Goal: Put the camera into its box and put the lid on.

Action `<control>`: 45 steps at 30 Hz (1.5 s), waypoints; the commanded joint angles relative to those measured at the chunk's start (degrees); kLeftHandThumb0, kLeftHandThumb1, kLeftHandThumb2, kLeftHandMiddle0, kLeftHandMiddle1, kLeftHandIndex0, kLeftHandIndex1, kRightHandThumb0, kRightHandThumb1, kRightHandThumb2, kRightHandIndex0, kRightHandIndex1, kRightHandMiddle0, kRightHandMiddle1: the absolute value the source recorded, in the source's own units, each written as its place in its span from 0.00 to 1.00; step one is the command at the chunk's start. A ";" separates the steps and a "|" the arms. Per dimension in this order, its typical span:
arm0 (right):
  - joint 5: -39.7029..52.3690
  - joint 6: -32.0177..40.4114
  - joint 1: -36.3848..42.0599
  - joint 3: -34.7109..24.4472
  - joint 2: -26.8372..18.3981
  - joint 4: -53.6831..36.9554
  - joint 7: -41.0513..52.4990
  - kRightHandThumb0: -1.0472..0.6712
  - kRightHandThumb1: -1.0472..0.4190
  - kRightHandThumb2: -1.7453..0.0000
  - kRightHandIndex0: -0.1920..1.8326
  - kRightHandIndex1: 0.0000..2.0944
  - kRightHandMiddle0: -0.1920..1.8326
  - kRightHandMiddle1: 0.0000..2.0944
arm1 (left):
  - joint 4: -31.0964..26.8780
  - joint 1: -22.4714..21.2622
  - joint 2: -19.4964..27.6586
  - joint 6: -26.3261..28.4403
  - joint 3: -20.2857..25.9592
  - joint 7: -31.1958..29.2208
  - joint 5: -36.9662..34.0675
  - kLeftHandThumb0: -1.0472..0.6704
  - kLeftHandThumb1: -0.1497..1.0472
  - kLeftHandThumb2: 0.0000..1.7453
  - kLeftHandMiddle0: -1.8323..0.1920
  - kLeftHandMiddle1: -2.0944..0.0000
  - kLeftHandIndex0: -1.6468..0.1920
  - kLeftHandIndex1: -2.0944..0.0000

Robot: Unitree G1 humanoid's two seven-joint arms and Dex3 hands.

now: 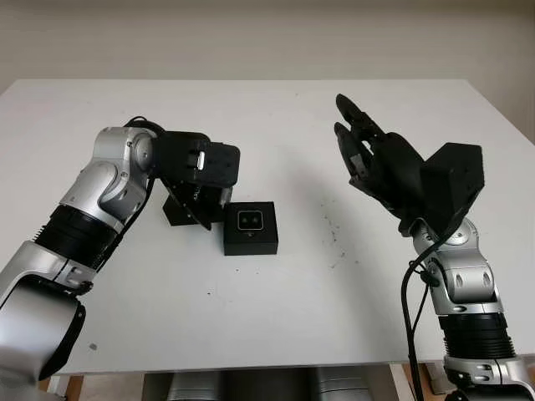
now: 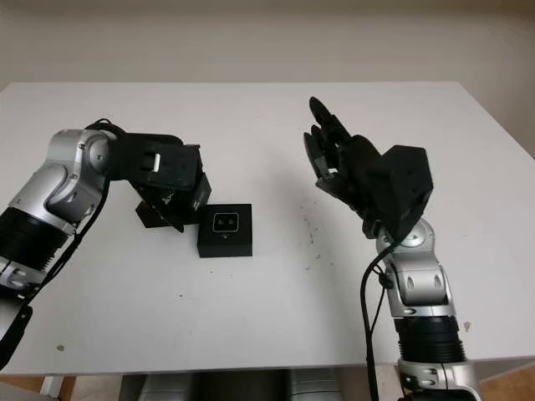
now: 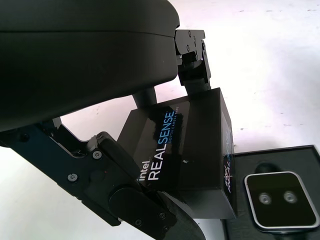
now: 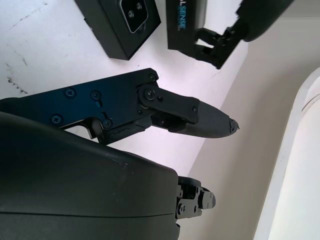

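Lid (image 3: 185,145) pinched by its sides in my left hand (image 1: 201,180), stiff, light and glossy-slick, beside the camera (image 1: 250,220) in its box (image 1: 251,242); right hand (image 1: 368,159) open, aloft.

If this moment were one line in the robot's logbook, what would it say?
silver-framed camera: in open black box | left hand: gripping black RealSense lid beside box | right hand: open, raised above white table
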 commanded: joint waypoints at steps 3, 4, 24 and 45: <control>0.32 0.71 -0.79 0.11 0.40 -0.15 -0.16 0.23 0.00 0.62 0.08 0.03 0.07 0.03 | -1.95 -3.03 0.41 0.89 -0.65 -2.67 0.90 0.46 1.00 0.19 0.59 0.00 0.65 0.01; 0.26 1.10 -0.87 0.18 0.46 -0.22 -0.23 0.23 0.00 0.62 0.08 0.03 0.07 0.03 | -1.82 -3.27 0.56 0.34 -0.83 -2.64 1.23 0.47 1.00 0.19 0.57 0.00 0.64 0.00; -0.72 0.64 -1.22 1.15 1.82 0.47 -1.68 0.22 0.00 0.63 0.09 0.03 0.08 0.03 | -5.58 -0.81 -5.93 18.75 -0.15 -2.01 1.19 0.46 1.00 0.22 0.58 0.00 0.78 0.00; -1.25 -1.50 -1.16 1.67 3.28 1.46 -3.25 0.22 0.00 0.63 0.10 0.03 0.08 0.03 | -7.42 -0.88 -9.92 30.53 -3.93 0.60 0.90 0.48 1.00 0.22 0.57 0.00 1.00 0.34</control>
